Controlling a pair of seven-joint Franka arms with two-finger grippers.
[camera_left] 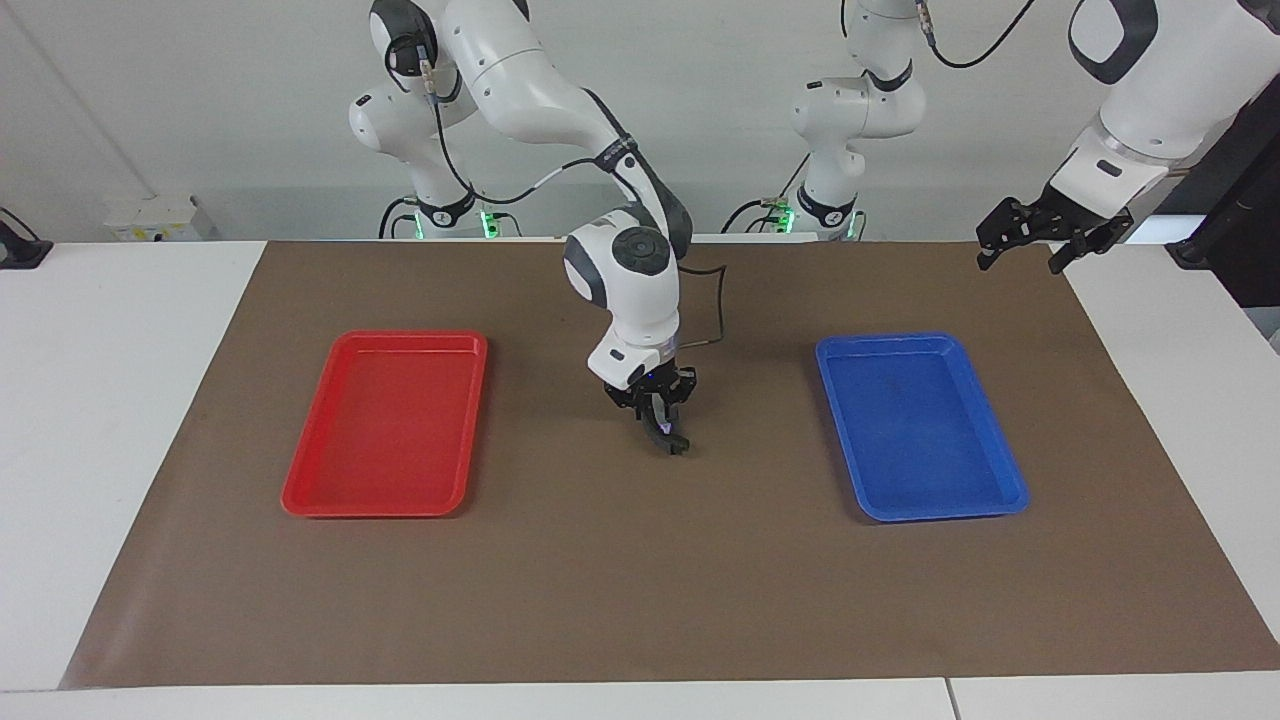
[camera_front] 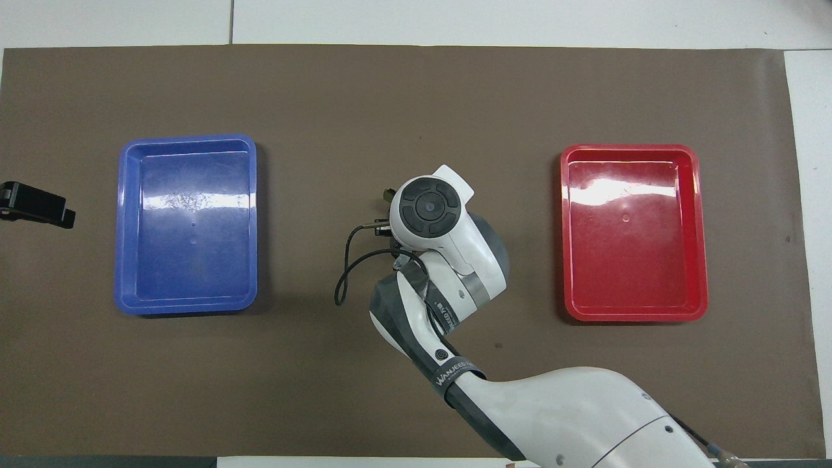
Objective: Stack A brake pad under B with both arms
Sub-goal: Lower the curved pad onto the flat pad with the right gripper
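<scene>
My right gripper (camera_left: pixel 668 438) is low over the middle of the brown mat (camera_left: pixel 640 580), between the two trays. It is shut on a short dark pad (camera_left: pixel 674 445), which looks like the A brake pad, with the pad's lower end at or just above the mat. In the overhead view the right wrist (camera_front: pixel 429 208) covers the gripper and the pad. B, the long crescent pad, is hidden under the right hand in both views. My left gripper (camera_left: pixel 1035 240) is open and empty, raised over the mat's edge beside the blue tray (camera_left: pixel 920 425); its fingers (camera_front: pixel 39 208) also show in the overhead view.
A red tray (camera_left: pixel 385 425) lies toward the right arm's end and the blue tray (camera_front: pixel 188 224) toward the left arm's end; nothing lies in either. A black cable (camera_front: pixel 344 273) loops off the right wrist over the mat.
</scene>
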